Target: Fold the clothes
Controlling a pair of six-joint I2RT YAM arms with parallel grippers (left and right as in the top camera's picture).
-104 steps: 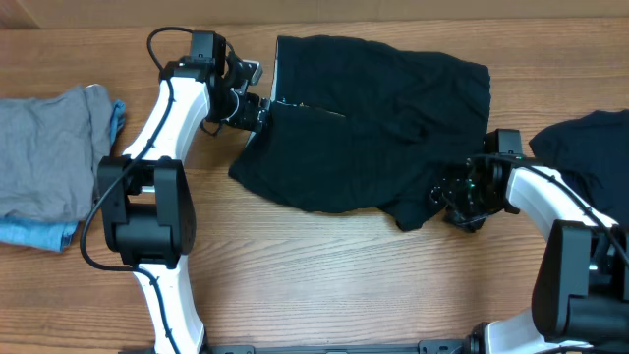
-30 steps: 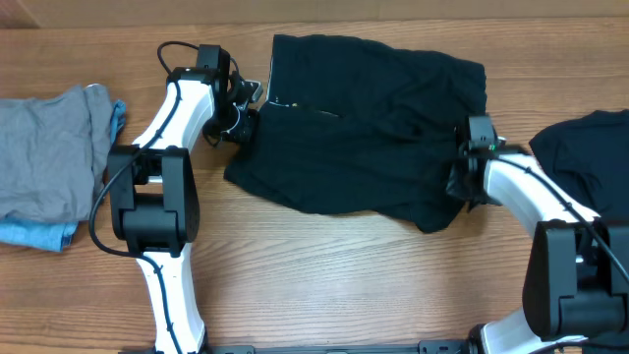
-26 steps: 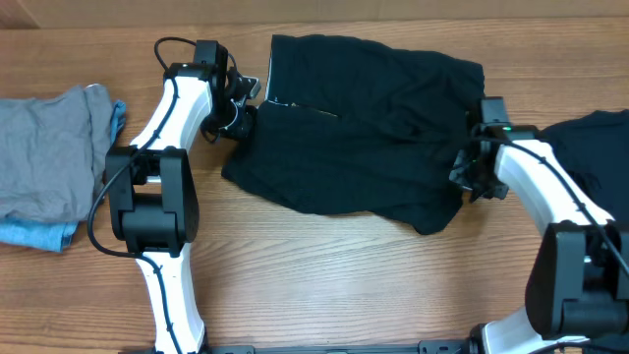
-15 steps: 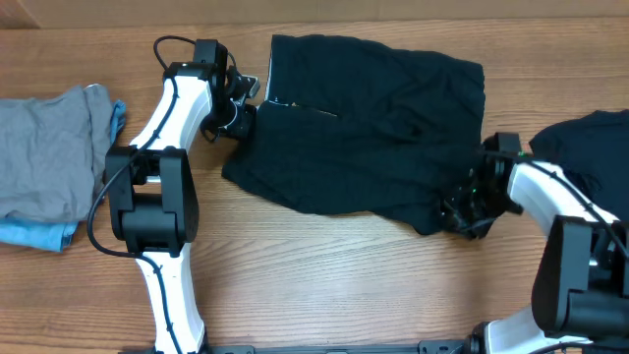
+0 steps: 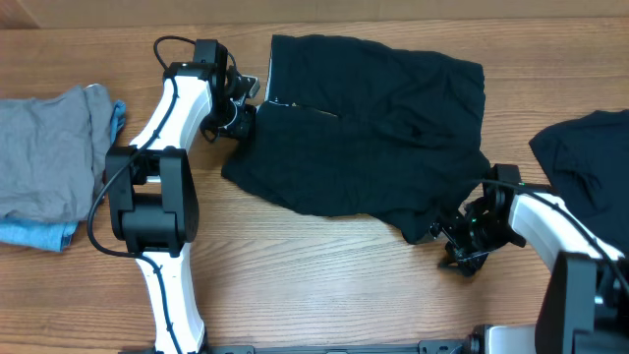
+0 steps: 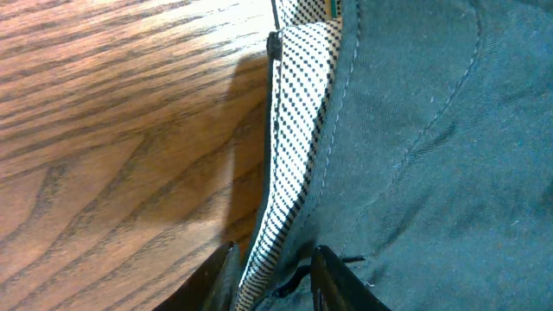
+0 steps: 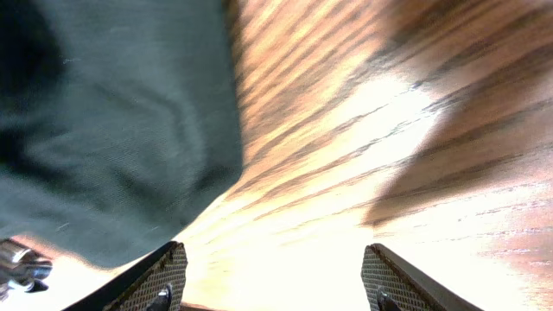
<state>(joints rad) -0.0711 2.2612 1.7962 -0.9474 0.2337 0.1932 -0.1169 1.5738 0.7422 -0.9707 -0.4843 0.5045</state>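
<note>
While your left tool (image 6: 275,263) pinches narrow on the dotted inner hem of the black garment (image 5: 373,128) partway down its left edge, your right tool (image 7: 272,263) gapes wide over the table (image 5: 324,275), just beside that garment's near-right corner. A second black garment (image 5: 585,147) lies at the right edge.

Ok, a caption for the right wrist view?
Open right gripper over the wooden table, corner of the black garment near one finger.

Left pincer (image 6: 275,275) pinched narrow — right pincer (image 7: 275,278) spread wide.
</note>
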